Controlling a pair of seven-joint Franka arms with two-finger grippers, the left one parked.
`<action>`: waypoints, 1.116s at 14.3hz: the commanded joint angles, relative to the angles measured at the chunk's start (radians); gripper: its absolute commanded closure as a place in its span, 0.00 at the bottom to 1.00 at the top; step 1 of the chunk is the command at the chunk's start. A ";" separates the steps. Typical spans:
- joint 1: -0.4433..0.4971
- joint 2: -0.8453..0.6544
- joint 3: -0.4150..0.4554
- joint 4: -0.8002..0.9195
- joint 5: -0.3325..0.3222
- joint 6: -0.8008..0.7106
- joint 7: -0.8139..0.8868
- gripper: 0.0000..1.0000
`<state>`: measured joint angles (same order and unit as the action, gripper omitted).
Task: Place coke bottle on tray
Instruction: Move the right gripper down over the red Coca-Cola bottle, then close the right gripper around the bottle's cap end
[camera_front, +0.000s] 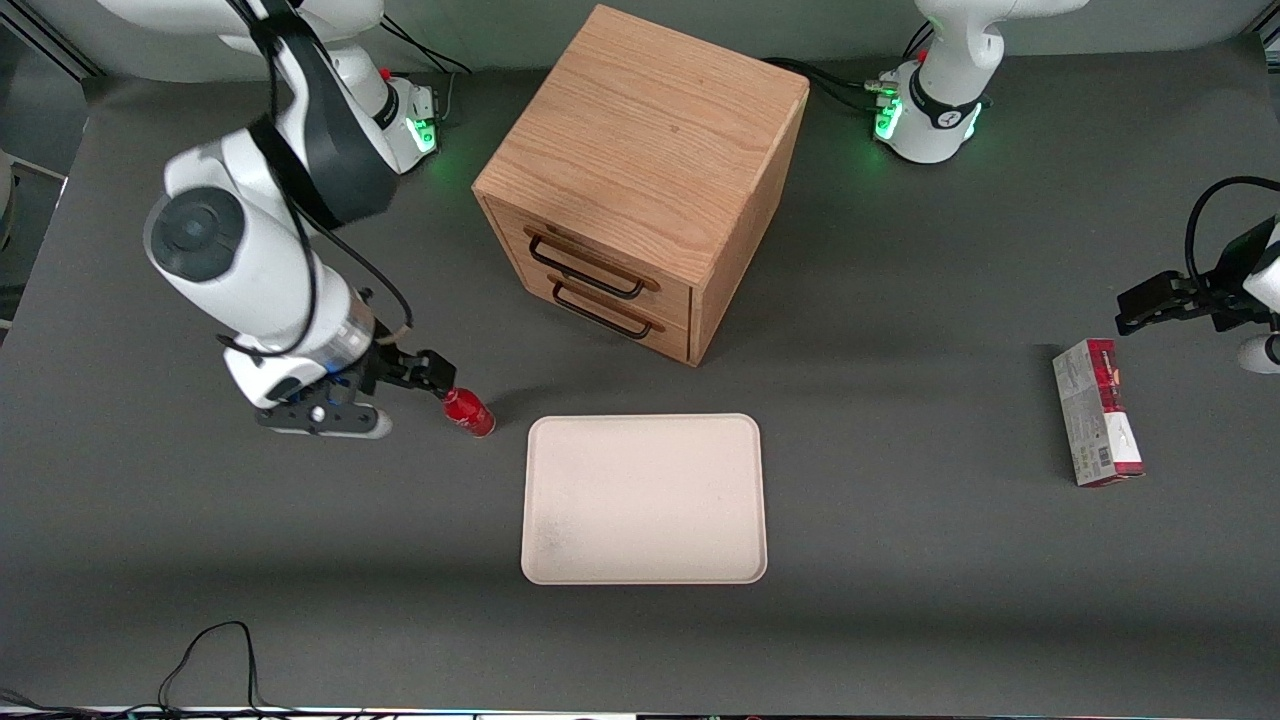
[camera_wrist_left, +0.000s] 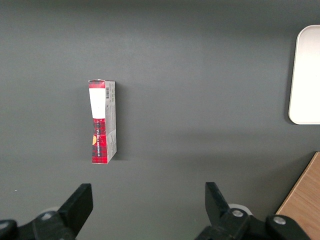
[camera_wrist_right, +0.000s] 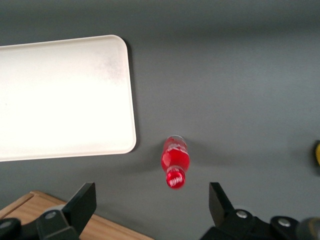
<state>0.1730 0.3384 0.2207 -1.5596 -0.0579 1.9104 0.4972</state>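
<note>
— What else is out there?
— I see a two-drawer wooden cabinet (camera_front: 640, 180) near my raised gripper (camera_front: 428, 376), farther from the front camera. A red-and-grey carton (camera_front: 1097, 412) lies flat toward the parked arm's end.

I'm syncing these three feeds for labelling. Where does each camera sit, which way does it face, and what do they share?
Front view: high, facing both arms across the table; shows the working arm, its gripper open above the coke bottle, the tray, drawer cabinet and carton.
Right wrist view: looks down between its own fingers at the bottle and tray.
Left wrist view: looks down past parked fingers at the carton.
Shared: the tray appears in all three views.
</note>
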 joint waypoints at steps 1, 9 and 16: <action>-0.001 0.024 0.005 -0.051 -0.026 0.071 0.008 0.00; -0.006 -0.073 -0.003 -0.449 -0.080 0.399 -0.069 0.01; -0.012 -0.073 -0.004 -0.497 -0.080 0.489 -0.069 0.38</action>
<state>0.1650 0.2934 0.2173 -2.0286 -0.1226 2.3792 0.4462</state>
